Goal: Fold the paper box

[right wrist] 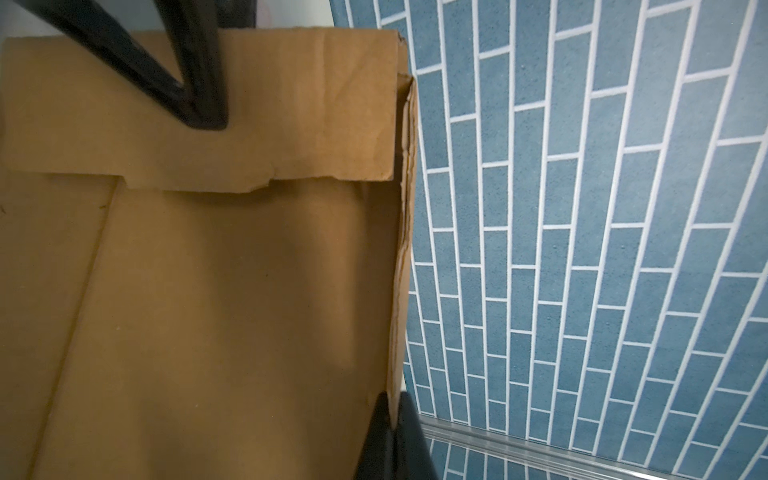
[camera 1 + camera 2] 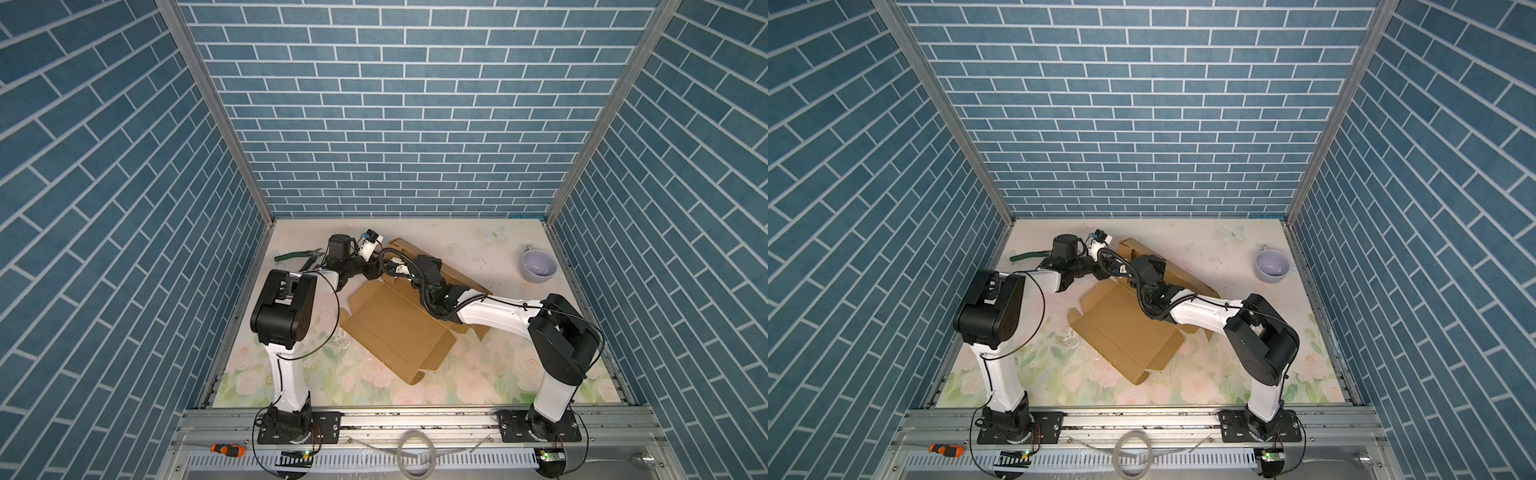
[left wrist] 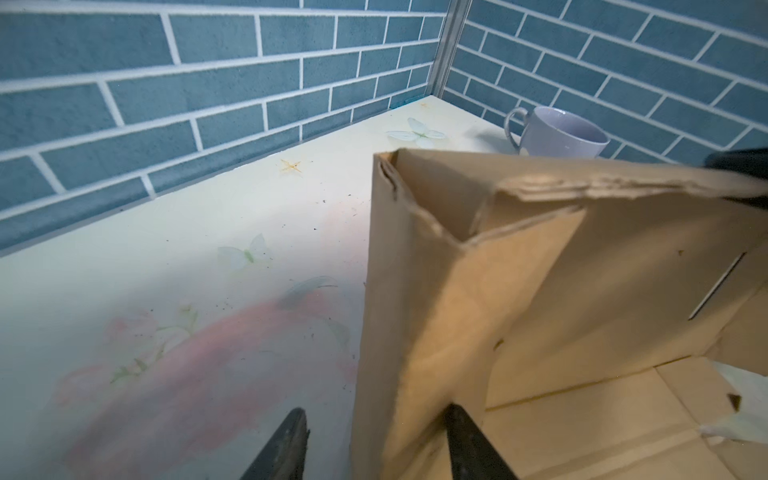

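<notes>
paper box (image 2: 395, 328) lying skewed, long axis far-left to near-right

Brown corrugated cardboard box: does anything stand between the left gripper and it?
Nothing visible does. The left gripper's open jaws straddle a raised flap of the brown corrugated cardboard box, and the right gripper is shut on another edge. The pale lavender cup sits well apart.

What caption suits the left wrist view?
Left gripper straddles an upright flap of the brown corrugated cardboard box; lilac cup behind.
</notes>
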Controlling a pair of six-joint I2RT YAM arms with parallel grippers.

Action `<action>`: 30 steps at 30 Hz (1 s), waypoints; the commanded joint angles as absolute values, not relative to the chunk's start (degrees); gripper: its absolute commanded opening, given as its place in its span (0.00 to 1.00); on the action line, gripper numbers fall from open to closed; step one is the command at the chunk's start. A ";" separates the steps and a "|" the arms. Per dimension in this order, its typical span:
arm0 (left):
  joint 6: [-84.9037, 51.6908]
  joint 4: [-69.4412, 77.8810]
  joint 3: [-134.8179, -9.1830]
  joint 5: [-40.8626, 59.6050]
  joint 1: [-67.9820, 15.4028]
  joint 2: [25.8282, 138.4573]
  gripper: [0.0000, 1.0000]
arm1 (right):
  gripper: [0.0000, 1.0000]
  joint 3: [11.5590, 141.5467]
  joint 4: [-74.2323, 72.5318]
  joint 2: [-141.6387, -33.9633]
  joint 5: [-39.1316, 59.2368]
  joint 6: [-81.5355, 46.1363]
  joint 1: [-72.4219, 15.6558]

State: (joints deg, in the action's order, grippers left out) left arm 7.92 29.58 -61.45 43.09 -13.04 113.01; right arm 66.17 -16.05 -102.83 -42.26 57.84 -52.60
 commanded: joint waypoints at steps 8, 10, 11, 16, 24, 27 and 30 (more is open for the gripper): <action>4.80 42.96 -59.04 41.68 -13.89 113.18 0.61 | 0.00 68.75 -15.33 -101.96 -39.99 56.94 -53.34; 4.57 41.28 -60.29 43.67 -13.89 113.67 0.63 | 0.00 68.76 -15.35 -101.87 -39.99 56.95 -53.35; 4.72 39.89 -61.16 44.31 -13.97 113.96 0.62 | 0.00 68.80 -15.38 -101.87 -39.99 56.95 -53.35; 5.83 37.28 -62.72 44.98 -14.74 114.70 0.55 | 0.00 68.81 -15.47 -102.09 -40.06 56.95 -53.35; 7.10 30.48 -66.71 48.84 -14.77 115.98 0.51 | 0.00 69.34 -16.13 -102.52 -40.14 57.98 -53.68; 7.49 31.30 -65.27 47.92 -14.75 115.09 0.46 | 0.00 69.44 -16.85 -102.90 -41.07 58.53 -54.57; 7.91 32.61 -63.85 46.32 -14.81 114.33 0.40 | 0.00 69.17 -18.37 -103.56 -42.51 59.11 -55.52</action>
